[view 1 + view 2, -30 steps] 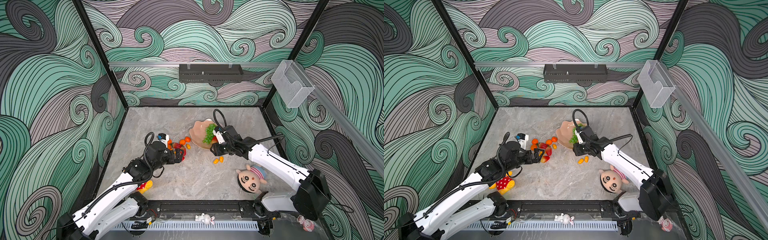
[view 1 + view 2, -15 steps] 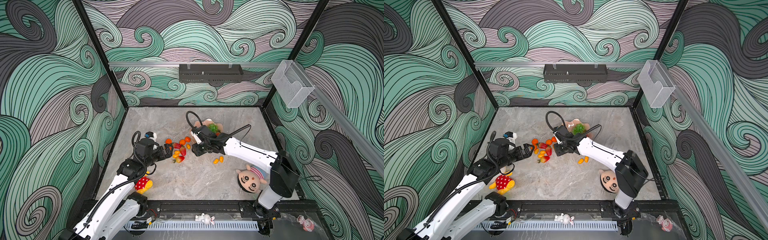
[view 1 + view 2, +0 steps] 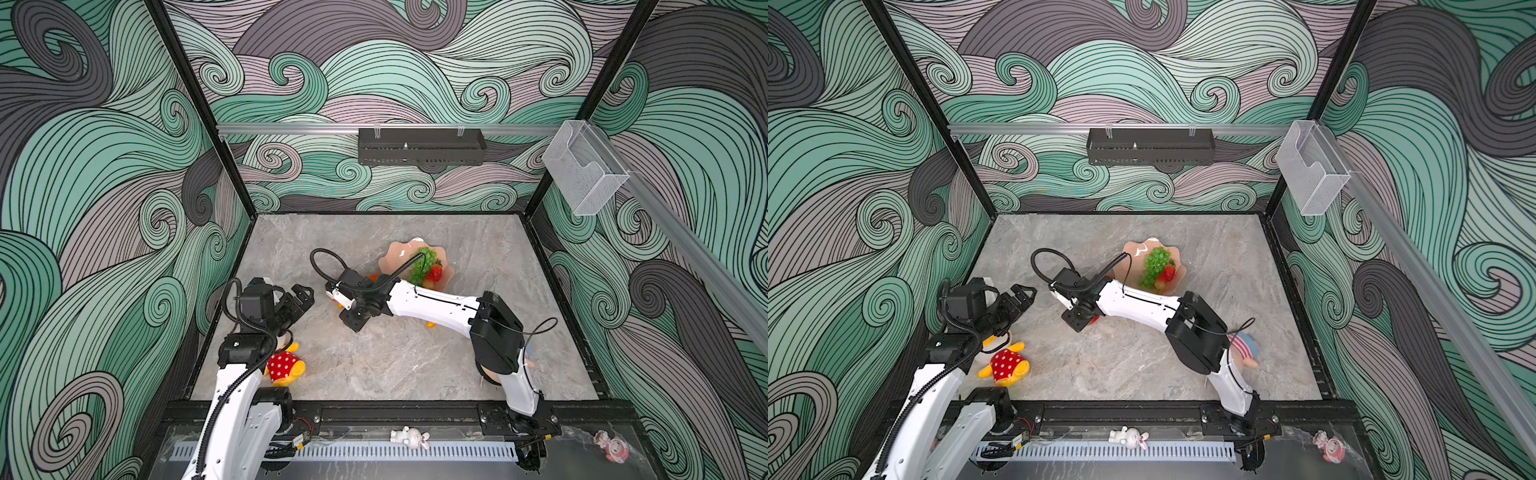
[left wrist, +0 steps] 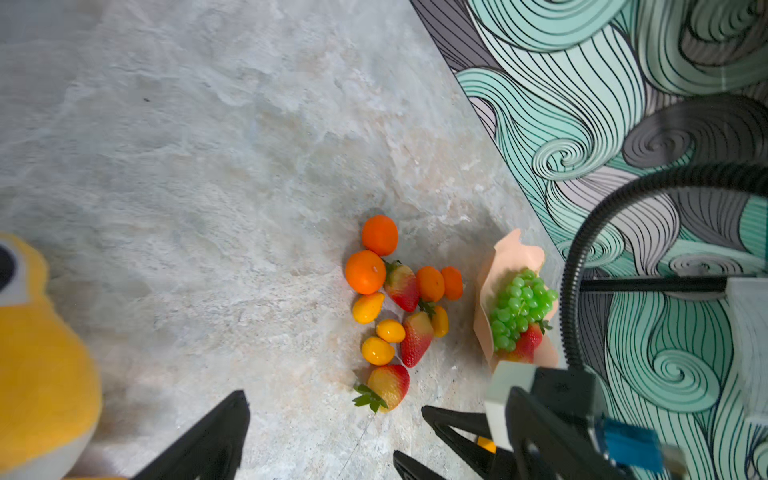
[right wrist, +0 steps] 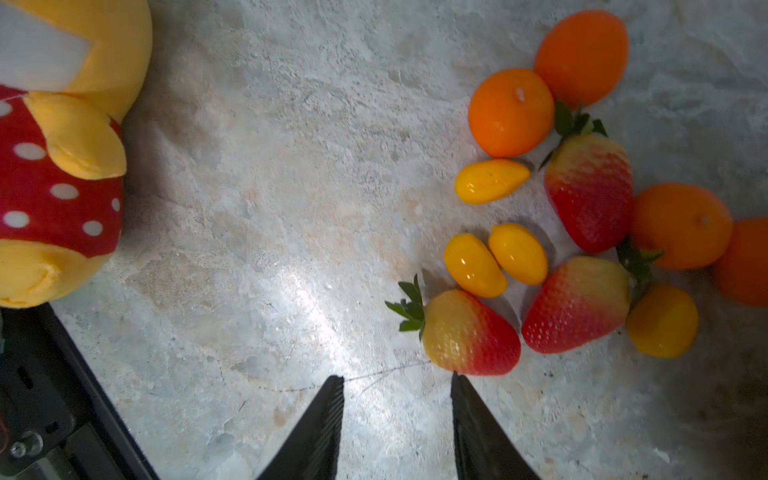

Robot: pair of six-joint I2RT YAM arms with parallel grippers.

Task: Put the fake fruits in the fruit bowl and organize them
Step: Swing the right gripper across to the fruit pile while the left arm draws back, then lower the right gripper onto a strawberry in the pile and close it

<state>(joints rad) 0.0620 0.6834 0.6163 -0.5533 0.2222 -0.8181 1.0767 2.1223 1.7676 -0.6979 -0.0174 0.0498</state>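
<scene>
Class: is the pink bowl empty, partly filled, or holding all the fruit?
Partly filled. The bowl holds grapes and at least one strawberry; tangerines, kumquats and strawberries lie outside on the table.

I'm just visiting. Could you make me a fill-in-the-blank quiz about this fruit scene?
In the bowl lies a bunch of ____ grapes.
Outside the bowl, ____ strawberries lie on the table.
The left gripper is ____ and empty.
Missing words: green; three; open.

Glossy plastic kumquats (image 5: pixel 517 253), soft plush cloth toy (image 5: pixel 58 199), veined stone-look tabletop (image 5: pixel 249 187)
</scene>
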